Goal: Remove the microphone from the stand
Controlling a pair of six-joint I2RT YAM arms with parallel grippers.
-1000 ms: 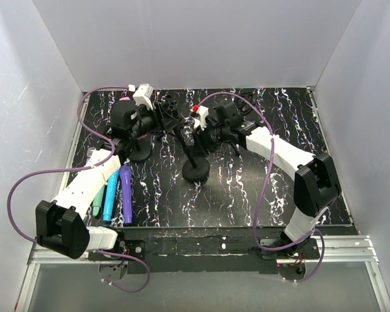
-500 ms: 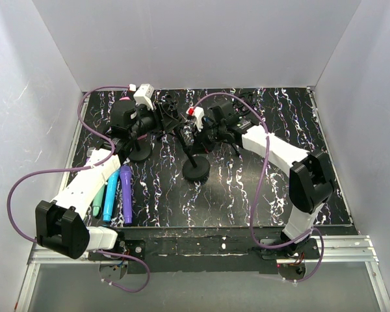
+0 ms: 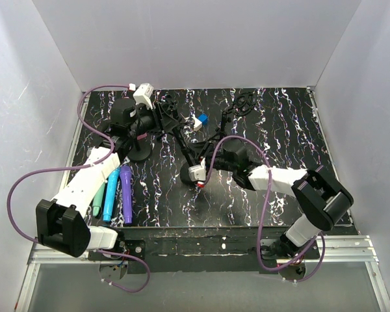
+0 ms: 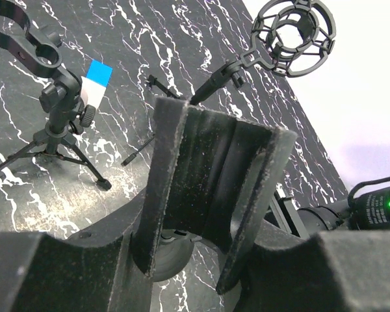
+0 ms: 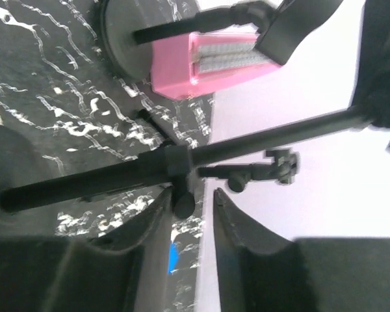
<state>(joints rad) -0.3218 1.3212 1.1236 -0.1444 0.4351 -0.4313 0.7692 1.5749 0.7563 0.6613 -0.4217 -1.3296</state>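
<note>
A black stand's pole (image 3: 182, 140) slants from its round base (image 3: 187, 175) up to my left gripper (image 3: 155, 118), which is shut on the stand's black upper part (image 4: 214, 169). A small white and blue block (image 3: 199, 120) (image 4: 94, 81) appears to lie loose on the marbled mat behind the stand. My right gripper (image 3: 205, 166) (image 5: 192, 195) is by the pole's middle, open, nothing between its fingers; the pole (image 5: 117, 172) passes beyond its tips. A pink microphone (image 5: 188, 62) shows near another round base (image 5: 117, 32), one end under a black piece.
Teal, blue and purple microphones (image 3: 114, 192) lie side by side at the left front. A small tripod with a clamp (image 4: 55, 110) and a shock-mount stand (image 3: 244, 104) (image 4: 292, 36) stand at the back. White walls close in three sides.
My right wrist swung round while its gripper stayed near the pole's middle. The white and blue block now shows where that wrist was. The left arm has not moved.
</note>
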